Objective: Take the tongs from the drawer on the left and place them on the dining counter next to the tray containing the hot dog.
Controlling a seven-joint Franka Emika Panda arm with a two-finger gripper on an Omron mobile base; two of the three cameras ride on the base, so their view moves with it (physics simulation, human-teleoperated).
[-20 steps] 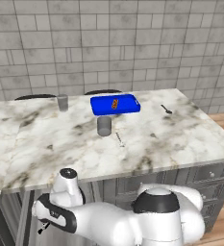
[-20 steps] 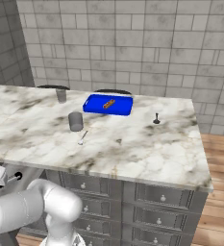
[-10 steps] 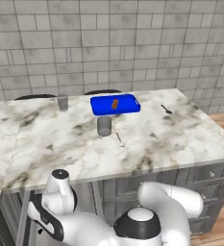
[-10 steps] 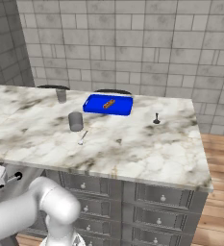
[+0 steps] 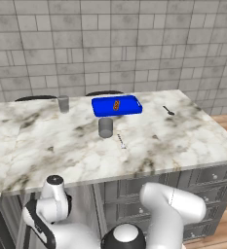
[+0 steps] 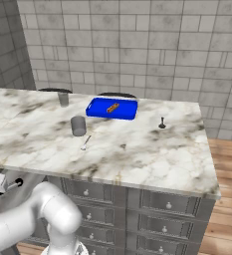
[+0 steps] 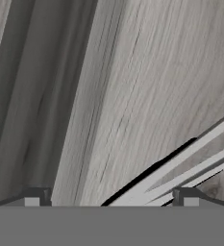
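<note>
In the hand view my gripper (image 7: 111, 199) is open, its two dark fingertips (image 7: 34, 197) wide apart low over the pale wood-grain floor of the drawer (image 7: 132, 96). The tongs (image 7: 190, 152) lie on that floor as slim silver-grey arms with a black edge, running from between my fingertips out to the right. Nothing is gripped. On the dining counter (image 5: 47, 151) sits the blue tray (image 5: 116, 105) (image 6: 112, 108) with the small hot dog (image 5: 116, 104) (image 6: 112, 106) on it. My arm bends down below the counter's left front.
A grey cup (image 5: 105, 127) stands just in front of the tray, a thin utensil (image 5: 121, 141) lies beside it, a glass (image 5: 63, 103) stands at the back left and a dark spoon (image 5: 169, 111) at the right. Closed grey drawers (image 6: 167, 204) line the cabinet front.
My arm has folded further down and left under the counter edge. The gripper has stayed open, and nothing on the counter has moved.
</note>
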